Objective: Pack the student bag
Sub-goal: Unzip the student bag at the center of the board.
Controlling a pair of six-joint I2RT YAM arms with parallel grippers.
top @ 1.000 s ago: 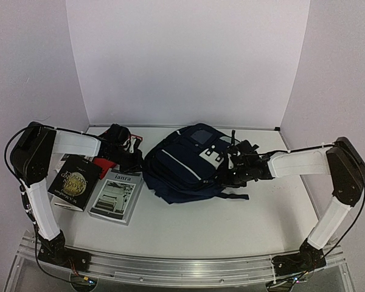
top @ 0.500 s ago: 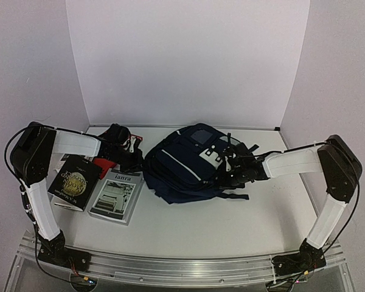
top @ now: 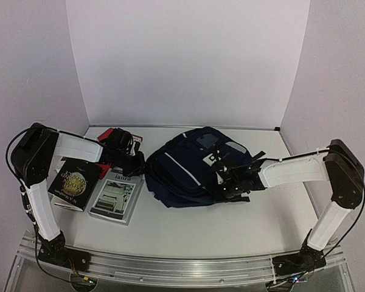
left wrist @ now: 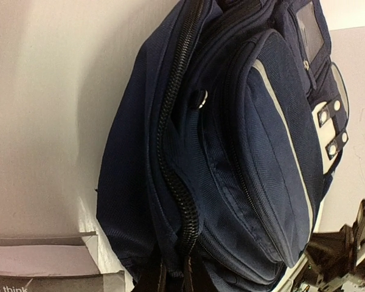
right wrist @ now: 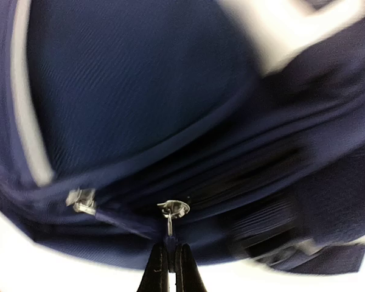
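Pale lilac walls close round a white table (top: 188, 234); at its middle lies the large navy blue fabric student bag (top: 188, 170) with thin pale stripes. To its left lie a dark paperback book with gold lettering (top: 73, 182) and a pale grey booklet (top: 117, 196); both are outside the bag, so the packing is judged barely begun.

The left pincer (top: 139, 161) is clenched at the bag's left edge, seemingly on the band of the coarse black zip (left wrist: 173, 182), probably to anchor the bag. The right pincer (top: 224, 177) is clenched on a small metal zip pull (right wrist: 169, 230) at the bag's right side, probably so that a tug can open that compartment against the left arm's hold.

The overhead view shows only that both arms meet the bag. The right wrist view, though blurred, shows the tab nipped between the fingertips (right wrist: 157, 267); the left wrist view shows the black zip's teeth closed along its length.
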